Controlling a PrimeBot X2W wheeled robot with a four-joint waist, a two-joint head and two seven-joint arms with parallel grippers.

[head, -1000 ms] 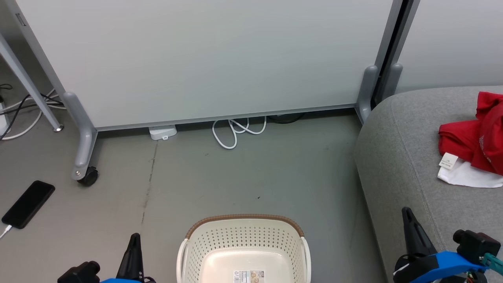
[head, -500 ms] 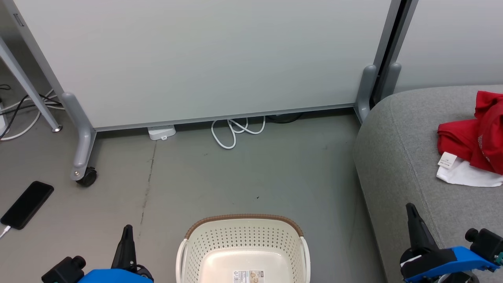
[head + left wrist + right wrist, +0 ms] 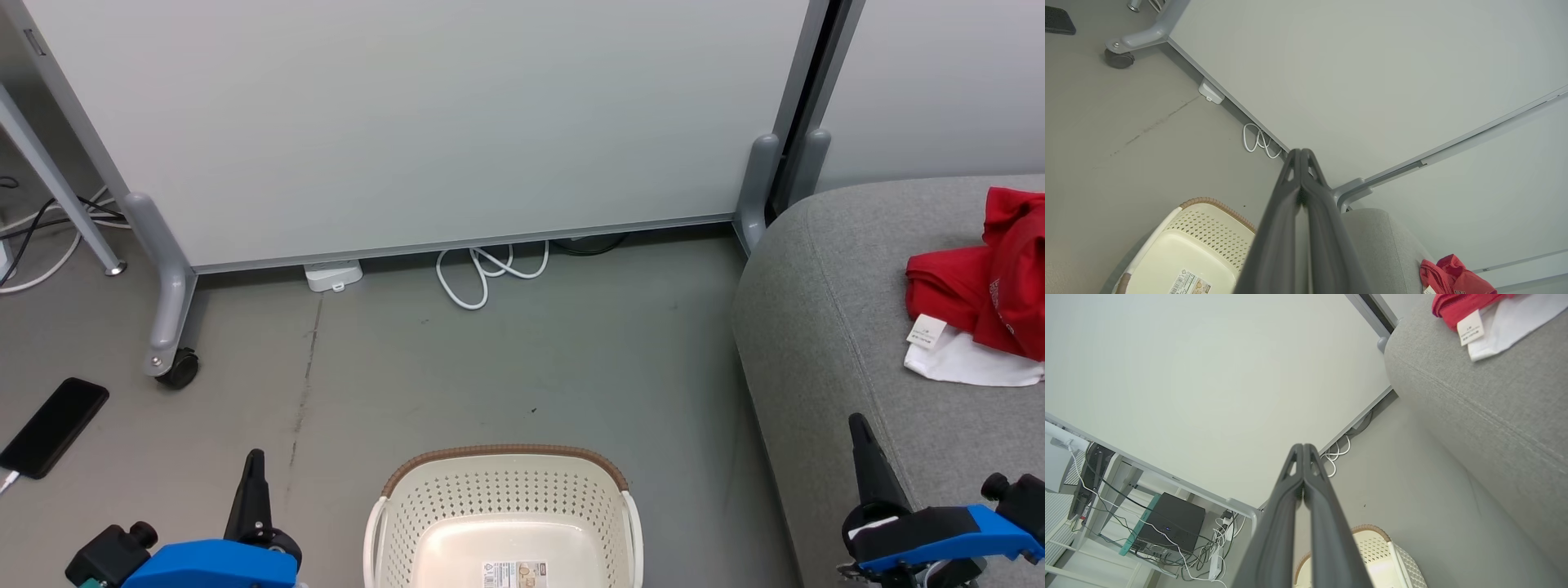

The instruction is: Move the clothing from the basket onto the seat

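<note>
I'm holding the left gripper [image 3: 255,457] and right gripper [image 3: 857,425] clenched and empty, flanking the bare laundry basket [image 3: 506,452], because the red garments [image 3: 971,286] are already lying on the sofa cushion [image 3: 824,327].

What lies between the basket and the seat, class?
Only bare grey floor. The head view shows an open strip of it separating the basket from the seat, with nothing lying on that stretch.
</note>
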